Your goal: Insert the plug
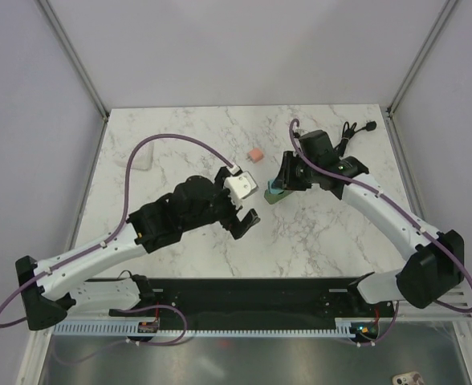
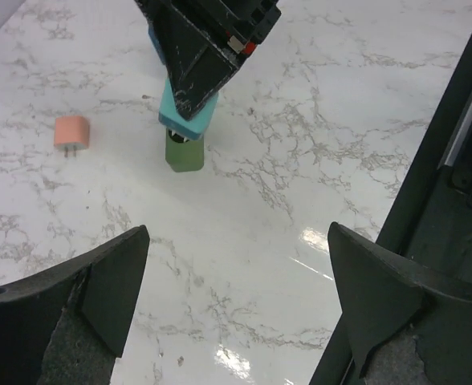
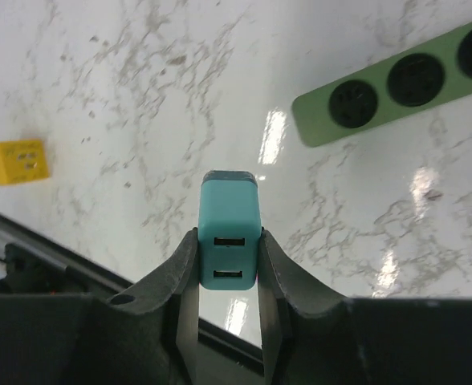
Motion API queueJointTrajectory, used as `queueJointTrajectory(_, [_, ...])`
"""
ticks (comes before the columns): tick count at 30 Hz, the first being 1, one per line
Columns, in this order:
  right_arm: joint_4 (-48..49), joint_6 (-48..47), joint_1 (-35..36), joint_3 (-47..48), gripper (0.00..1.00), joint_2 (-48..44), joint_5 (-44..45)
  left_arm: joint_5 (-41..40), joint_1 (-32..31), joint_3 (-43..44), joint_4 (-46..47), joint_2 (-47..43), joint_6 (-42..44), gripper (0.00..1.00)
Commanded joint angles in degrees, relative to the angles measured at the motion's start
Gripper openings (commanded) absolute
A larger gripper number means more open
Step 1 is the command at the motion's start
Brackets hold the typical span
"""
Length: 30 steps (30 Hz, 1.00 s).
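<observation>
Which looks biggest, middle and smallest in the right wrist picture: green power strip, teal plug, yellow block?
1. green power strip, partly cut off
2. teal plug, nearest the camera, so unsure
3. yellow block

I note an orange charger (image 1: 254, 154) lying on the marble tabletop (image 1: 316, 241), a yellow block (image 3: 14, 163) elsewhere on it, and a black cord (image 1: 352, 128) in the far right corner.

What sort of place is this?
Probably a robotics lab test cell: left arm and right arm bolted at a marble-patterned table, plain walls with metal frame posts, a green power strip to practise on.
</observation>
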Motion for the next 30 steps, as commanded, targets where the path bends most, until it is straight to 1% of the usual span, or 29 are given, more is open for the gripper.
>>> queueJointTrajectory(1, [-4.1, -0.8, -0.1, 5.2, 0.00, 3.5, 13.2, -6.4, 1.4, 2.3, -2.8, -0.3, -5.5, 1.00])
queueJointTrajectory(2, [-5.5, -1.0, -0.1, 6.1, 0.00, 5.4, 14.7, -5.5, 3.2, 4.1, -5.4, 0.4, -6.6, 1.00])
queueJointTrajectory(4, [-6.9, -1.6, -0.1, 9.1, 0.00, 7.2, 19.2, -3.2, 6.4, 5.7, -8.0, 1.4, -12.0, 1.00])
queueJointTrajectory(5, [-8.5, -1.3, -0.1, 10.4, 0.00, 9.1, 20.8, 0.7, 10.6, 6.8, -9.9, 2.0, -15.9, 1.00])
queueJointTrajectory(6, [-9.2, -1.0, -0.1, 12.5, 0.00, 10.0, 23.1, 3.5, 13.1, 7.0, -10.4, 2.0, -17.7, 1.00])
queueJointTrajectory(7, [-10.1, 0.4, -0.1, 13.8, 0.00, 11.6, 23.6, 7.1, 17.7, 6.6, -10.6, 1.9, -19.2, 1.00])
queueJointTrajectory(9, [-10.2, 2.5, -0.1, 16.2, 0.00, 12.9, 23.4, 7.8, 20.8, 5.5, -10.5, 0.8, -21.4, 1.00])
queueJointTrajectory(10, [-9.7, 4.6, -0.1, 16.6, 0.00, 14.2, 23.3, 5.4, 22.4, 4.5, -10.5, 0.4, -21.4, 1.00])
queueJointTrajectory(13, [-8.7, 8.7, -0.1, 17.4, 0.00, 16.6, 23.4, -1.8, 23.1, 2.9, -10.5, -1.5, -20.3, 1.00])
queueJointTrajectory(15, [-7.8, 11.3, -0.1, 17.1, 0.00, 17.7, 23.2, -2.9, 23.2, 2.3, -10.4, -2.2, -19.4, 1.00])
queueJointTrajectory(16, [-6.8, 14.7, -0.1, 16.7, 0.00, 18.3, 22.6, -3.1, 23.2, 1.6, -10.3, -3.0, -19.4, 1.00])
queueJointTrajectory(18, [-5.7, 18.2, -0.1, 15.6, 0.00, 18.7, 22.3, -2.7, 23.2, 0.9, -9.9, -3.6, -19.0, 1.00])
queueJointTrajectory(19, [-5.7, 19.9, -0.1, 15.6, 0.00, 19.2, 23.4, -2.5, 23.2, 0.2, -9.5, -4.2, -18.8, 1.00])
queueJointTrajectory(20, [-6.3, 24.3, -0.1, 16.1, 0.00, 19.5, 24.5, -2.5, 23.2, -0.2, -9.3, -4.5, -18.6, 1.00])
queueJointTrajectory(22, [-10.4, 27.4, -0.1, 17.7, 0.00, 21.5, 27.7, -2.6, 23.2, -1.0, -8.6, -5.1, -18.6, 1.00])
queueJointTrajectory(23, [-12.3, 29.8, 0.0, 20.6, 0.00, 22.5, 30.7, -2.5, 23.2, -1.3, -8.6, -5.3, -18.6, 1.00])
queueJointTrajectory(25, [-17.3, 32.5, -0.1, 24.4, 0.00, 26.2, 33.7, -1.9, 23.1, -1.8, -8.2, -5.5, -18.5, 1.00])
queueJointTrajectory(26, [-20.9, 33.4, -0.1, 25.9, 0.00, 27.4, 34.2, -1.7, 23.2, -1.9, -8.1, -5.6, -18.4, 1.00])
queueJointTrajectory(28, [-24.6, 37.0, -0.2, 29.3, 0.00, 30.1, 34.4, -1.3, 23.1, -1.9, -8.1, -5.7, -18.3, 1.00])
queueJointTrajectory(30, [-25.3, 38.9, -0.1, 30.8, 0.00, 31.4, 32.7, -0.9, 23.2, -2.0, -7.8, -5.8, -18.2, 1.00])
